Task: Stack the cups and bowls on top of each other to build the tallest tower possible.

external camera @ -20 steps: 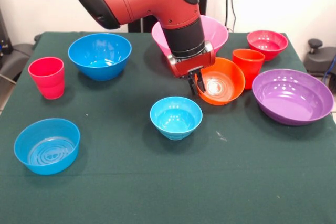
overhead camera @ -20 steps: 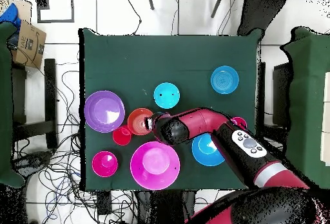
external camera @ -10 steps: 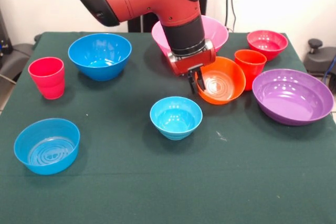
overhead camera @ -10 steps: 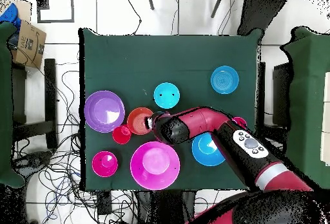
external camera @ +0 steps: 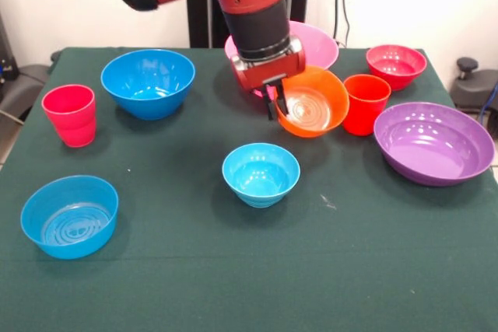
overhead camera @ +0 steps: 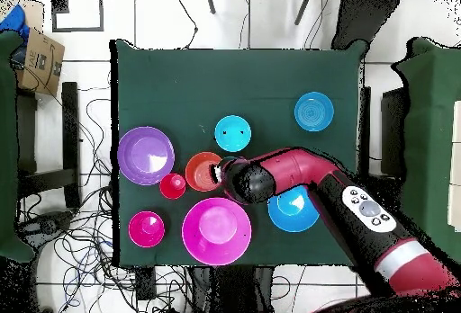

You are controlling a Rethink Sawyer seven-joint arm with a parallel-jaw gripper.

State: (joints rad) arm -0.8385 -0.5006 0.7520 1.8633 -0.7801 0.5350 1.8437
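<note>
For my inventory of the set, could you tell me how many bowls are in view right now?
7: deep blue bowl and pink bowl at the back, red bowl and purple bowl at the picture's right, light-blue bowl centre, blue bowl front-left, orange bowl in the gripper.

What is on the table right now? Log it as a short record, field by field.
hand: shut on the orange bowl's rim
orange bowl: lifted and tilted, beside the orange-red cup
light-blue bowl: upright at table centre, empty
pink bowl: behind the arm
other bowls: purple bowl, red bowl, deep blue bowl, small blue bowl
pinkish-red cup: standing alone
tower: none yet
</note>
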